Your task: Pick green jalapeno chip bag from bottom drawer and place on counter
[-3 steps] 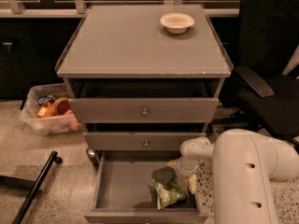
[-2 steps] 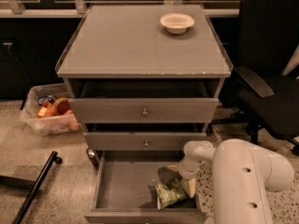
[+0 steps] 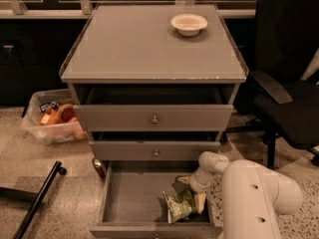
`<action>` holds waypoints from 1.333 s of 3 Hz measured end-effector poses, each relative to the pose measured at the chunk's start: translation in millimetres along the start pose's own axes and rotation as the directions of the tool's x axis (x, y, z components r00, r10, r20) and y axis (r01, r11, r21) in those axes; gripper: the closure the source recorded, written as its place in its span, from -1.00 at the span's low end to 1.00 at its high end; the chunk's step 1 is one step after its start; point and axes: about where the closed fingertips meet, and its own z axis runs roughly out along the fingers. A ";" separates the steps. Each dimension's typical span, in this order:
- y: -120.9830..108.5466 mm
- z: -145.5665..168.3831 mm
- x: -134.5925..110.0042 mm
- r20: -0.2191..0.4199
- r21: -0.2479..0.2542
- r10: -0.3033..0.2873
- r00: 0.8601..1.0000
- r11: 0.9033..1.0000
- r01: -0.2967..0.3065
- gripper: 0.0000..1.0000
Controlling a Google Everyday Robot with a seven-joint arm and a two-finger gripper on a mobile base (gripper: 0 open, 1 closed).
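Position of the small, crinkly, light-green and white green jalapeno chip bag [image 3: 180, 205]: lying inside the deep grey bottom drawer [image 3: 134, 198], in its near right corner, a little clear of the right wall. The drawer is pulled well out towards the near side, and the rest of its grey box floor is bare. The white robot arm enters from the near right and bends down over the drawer's right wall. Its gripper [image 3: 196, 185] sits low inside the drawer, just above and to the far right of the bag, very close to it. Contact cannot be confirmed, and the gripper is released. Above the open drawer are two shallower grey drawers, the middle drawer [image 3: 155, 151] and the top drawer [image 3: 154, 117], each with a small round metal knob. The wide flat grey counter [image 3: 149, 49] carries a shallow white bowl [image 3: 189, 24] near its far right corner, well apart from the bag. On the floor to the left stands a clear plastic bin [image 3: 52, 123] holding orange items. A black rod [image 3: 37, 203] lies on the floor at the near left. A black office chair [image 3: 289, 83] stands to the right of the cabinet.
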 end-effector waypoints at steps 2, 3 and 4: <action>3.5 16.6 -6.1 0.049 0.063 0.063 0.997 0.996 -0.066 -1.00; 3.1 29.7 -8.6 0.073 0.073 0.062 0.995 0.995 -0.068 -1.00; 2.3 42.1 -10.3 0.091 0.077 0.052 0.994 0.995 -0.059 -0.73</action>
